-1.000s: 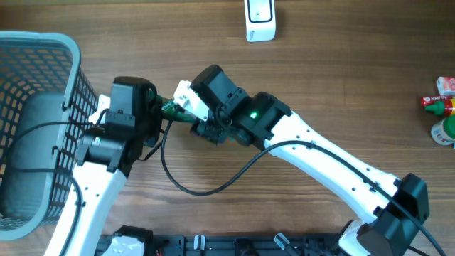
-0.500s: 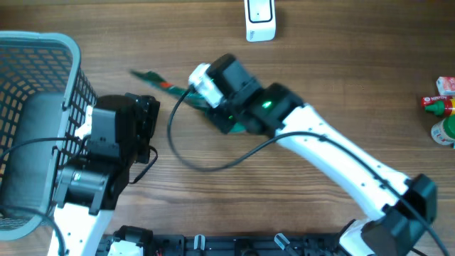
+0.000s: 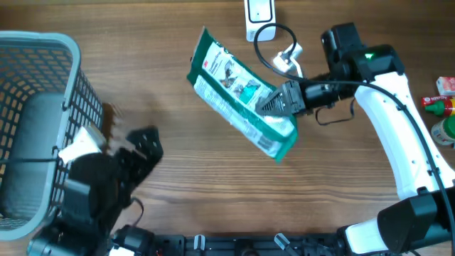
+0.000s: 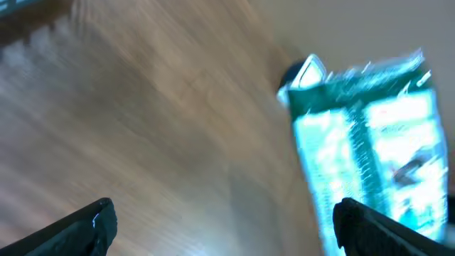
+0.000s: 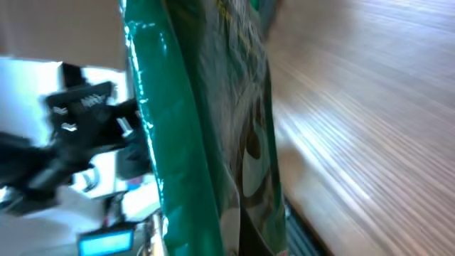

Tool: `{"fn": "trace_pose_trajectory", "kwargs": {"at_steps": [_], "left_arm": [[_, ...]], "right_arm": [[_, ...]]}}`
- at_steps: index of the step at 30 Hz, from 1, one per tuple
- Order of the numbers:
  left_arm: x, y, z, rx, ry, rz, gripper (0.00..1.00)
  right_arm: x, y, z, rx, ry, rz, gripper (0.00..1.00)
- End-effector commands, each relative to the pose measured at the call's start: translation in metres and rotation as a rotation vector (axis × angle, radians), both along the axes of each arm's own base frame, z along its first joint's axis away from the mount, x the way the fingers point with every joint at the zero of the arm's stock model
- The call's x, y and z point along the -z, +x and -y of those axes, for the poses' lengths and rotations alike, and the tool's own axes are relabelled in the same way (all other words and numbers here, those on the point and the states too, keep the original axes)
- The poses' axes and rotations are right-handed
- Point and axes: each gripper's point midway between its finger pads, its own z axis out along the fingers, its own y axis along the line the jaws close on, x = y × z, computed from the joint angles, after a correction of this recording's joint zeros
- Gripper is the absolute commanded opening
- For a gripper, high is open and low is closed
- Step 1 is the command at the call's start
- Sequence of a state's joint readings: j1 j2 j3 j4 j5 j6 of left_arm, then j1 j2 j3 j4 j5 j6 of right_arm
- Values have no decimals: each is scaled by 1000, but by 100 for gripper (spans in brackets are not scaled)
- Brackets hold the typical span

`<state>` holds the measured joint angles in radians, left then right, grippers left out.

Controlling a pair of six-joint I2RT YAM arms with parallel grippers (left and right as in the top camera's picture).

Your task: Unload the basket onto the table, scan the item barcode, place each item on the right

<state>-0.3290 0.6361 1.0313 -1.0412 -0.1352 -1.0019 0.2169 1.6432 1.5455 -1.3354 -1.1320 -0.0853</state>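
The item is a green and white bag (image 3: pixel 238 99), held tilted above the middle of the table. My right gripper (image 3: pixel 279 102) is shut on its right edge. In the right wrist view the bag (image 5: pixel 206 128) fills the middle and hides the fingers. A white scanner (image 3: pixel 260 18) stands at the far edge, just beyond the bag's upper end. My left gripper (image 3: pixel 146 146) is raised at the front left, apart from the bag. Its open fingers frame bare wood in the left wrist view, around (image 4: pixel 227 231), with the bag (image 4: pixel 377 135) off to the right.
A grey mesh basket (image 3: pixel 43 50) stands at the left edge, close to the left arm. Small bottles and a packet (image 3: pixel 444 107) sit at the right edge. A black cable (image 3: pixel 274 39) loops near the scanner.
The left gripper let go of the bag, opened and drew back to the front left. The right gripper shut on the bag and carried it right and toward the scanner.
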Motion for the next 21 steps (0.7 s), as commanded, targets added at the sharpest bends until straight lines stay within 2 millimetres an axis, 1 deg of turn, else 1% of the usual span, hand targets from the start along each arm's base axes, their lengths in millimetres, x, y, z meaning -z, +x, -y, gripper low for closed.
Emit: {"fn": "trace_pose_trajectory", "kwargs": {"at_steps": [1,3,5,7,10,16,17,19,21], "left_arm": [[18,-27,-2,97,126,-68,98],[26,-35,-4,105,153,-112,98],[31,-39,-5,114,164,-135,98],[34,-43,-6,117,172,-155,98],[39,-47,-8,118,184,-181,100],[40,-48,-9,119,185,-186,100],[40,-48,-9,119,185,-186,100],[40,-48,-9,119,186,-186,100],[40,-48,-9,119,186,-186,100]], "right_arm": [[-29,-20,-5,-76,161,56,4],[-31,-21,-5,-75,171,46,4],[-36,-22,-6,-76,205,37,4],[-43,-24,-8,-65,240,-9,4],[-44,-24,-8,-33,222,-108,4],[-44,-23,-8,78,159,-436,4],[-44,-23,-8,88,153,-466,4],[-44,-22,-8,88,154,-462,4],[-44,-22,-8,66,169,-390,4]]}}
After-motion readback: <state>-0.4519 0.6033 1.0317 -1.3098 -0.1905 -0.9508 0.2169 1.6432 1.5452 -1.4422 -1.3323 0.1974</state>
